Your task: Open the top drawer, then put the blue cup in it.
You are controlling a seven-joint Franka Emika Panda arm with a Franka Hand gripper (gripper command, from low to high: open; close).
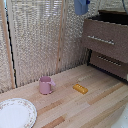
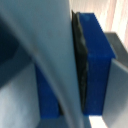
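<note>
Up at the top edge of the exterior view, the end effector (image 2: 75, 65) is pinching the blue cup (image 1: 81, 6), and the blurred wrist view shows a dark finger pad (image 2: 80, 70) pressed flat against the blue wall, with no lettering readable anywhere. The cup hangs just to the exterior view's left of the top drawer (image 1: 106, 36), which stands pulled out, its inside dark and unseen. Below, the table (image 1: 100, 100) holds a pink mug (image 1: 46, 85), a small yellow block (image 1: 80, 88) and a patterned plate (image 1: 15, 112), with bare wood between them.
</note>
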